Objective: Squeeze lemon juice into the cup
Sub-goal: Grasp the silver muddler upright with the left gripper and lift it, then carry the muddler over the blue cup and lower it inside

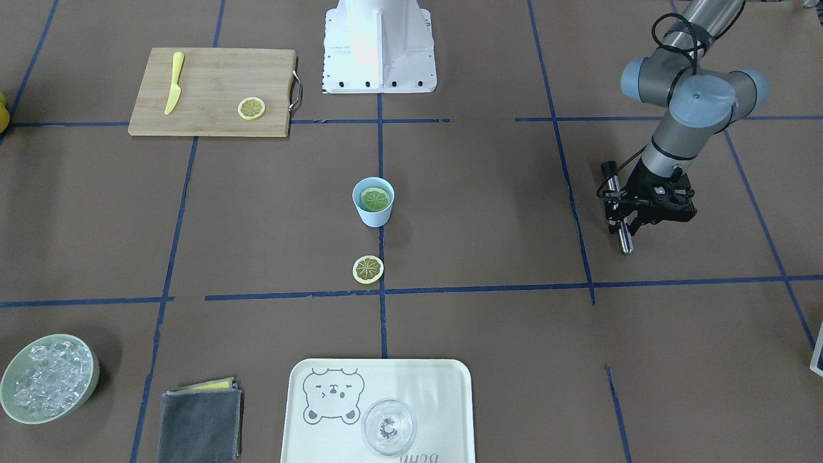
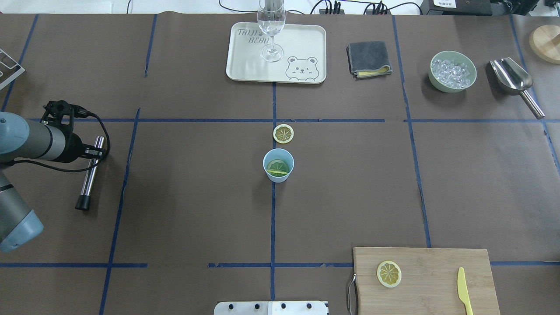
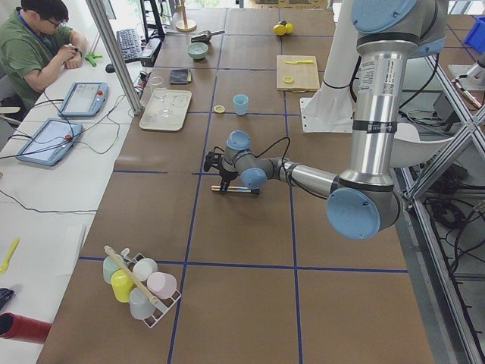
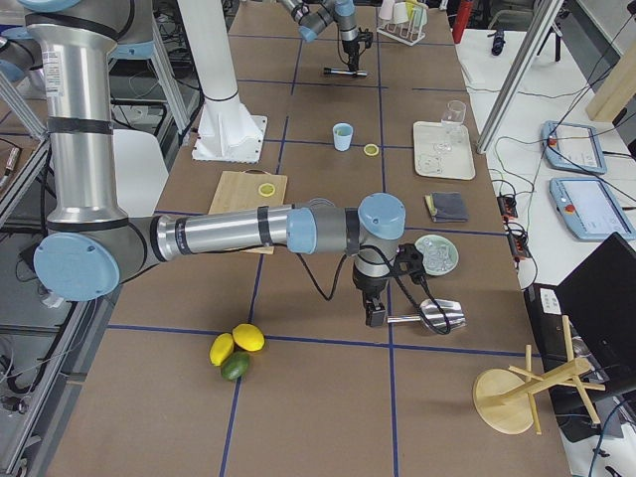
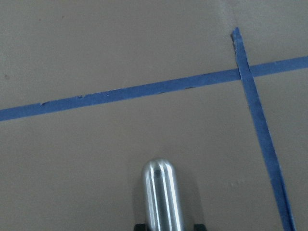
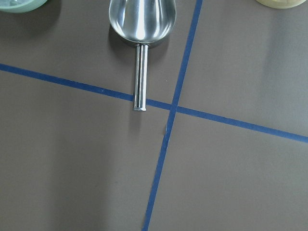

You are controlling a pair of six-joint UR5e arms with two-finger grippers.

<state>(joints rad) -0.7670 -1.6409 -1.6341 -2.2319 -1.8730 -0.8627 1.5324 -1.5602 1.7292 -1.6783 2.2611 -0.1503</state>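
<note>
The light-blue cup stands at the table's middle with a lime slice inside; it also shows in the overhead view. A lemon slice lies flat on the table just beyond it. A third slice lies on the bamboo cutting board. My left gripper is far to the cup's side, closing on a steel rod that lies on the table. My right gripper shows only in the right side view, above a steel scoop; it is open.
A yellow knife lies on the board. A tray holds a clear glass. A green bowl of ice, a grey cloth, whole lemons and a lime and a cup rack stand around.
</note>
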